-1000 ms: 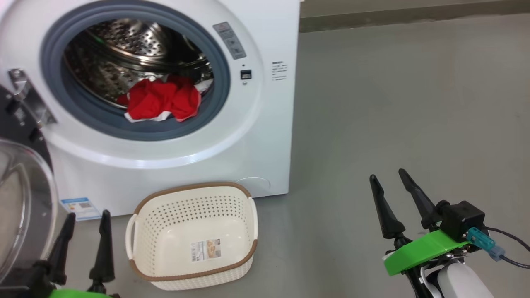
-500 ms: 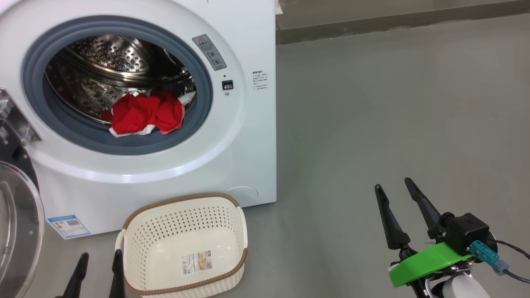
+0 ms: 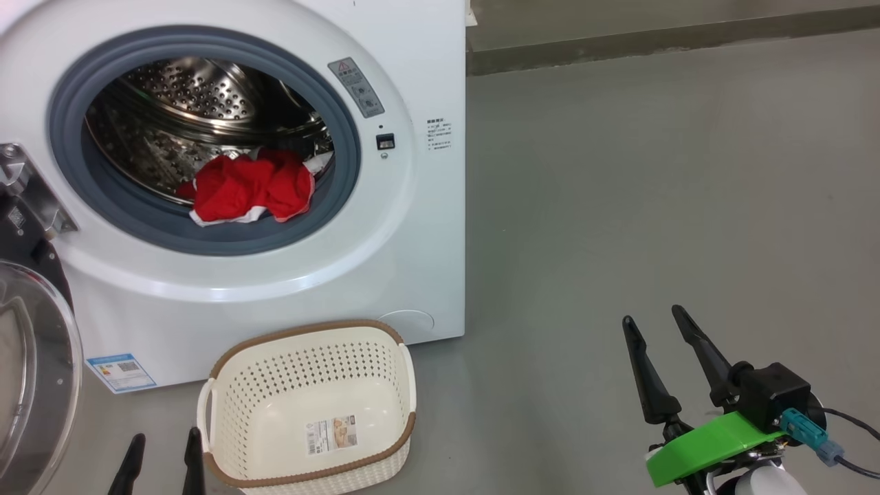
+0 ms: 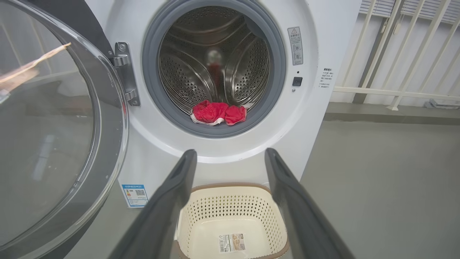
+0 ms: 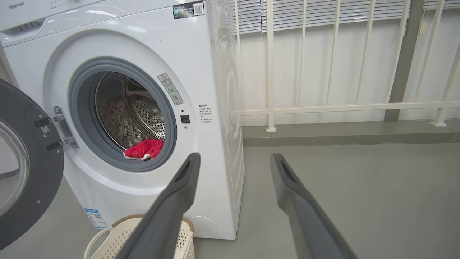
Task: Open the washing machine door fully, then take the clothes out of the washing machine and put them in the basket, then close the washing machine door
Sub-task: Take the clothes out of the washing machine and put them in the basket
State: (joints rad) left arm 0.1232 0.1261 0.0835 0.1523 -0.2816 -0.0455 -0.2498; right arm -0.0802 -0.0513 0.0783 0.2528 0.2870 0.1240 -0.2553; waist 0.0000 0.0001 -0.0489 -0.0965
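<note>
The white washing machine (image 3: 419, 227) stands at upper left with its door (image 3: 31, 371) swung wide to the left, glass bowl facing out. Red clothes (image 3: 251, 187) with white trim lie at the drum's front lip, resting on the grey ring. The cream basket (image 3: 309, 405) sits empty on the floor right below the opening. My left gripper (image 3: 163, 450) is open, its tips just left of the basket, low in the head view. My right gripper (image 3: 652, 323) is open over bare floor, well right of the machine. The left wrist view shows the clothes (image 4: 219, 113), basket (image 4: 230, 216) and door (image 4: 61, 129).
Grey floor (image 3: 653, 172) spreads wide to the right of the machine. A low kerb (image 3: 653, 34) runs along the back, with a white railing (image 5: 323, 108) above it in the right wrist view. A blue label (image 3: 120, 371) sits at the machine's lower left corner.
The head camera has shifted, so the machine and basket sit a little differently in the picture. My left gripper has sunk lower in the view; the right one has dropped slightly. Clothes unmoved.
</note>
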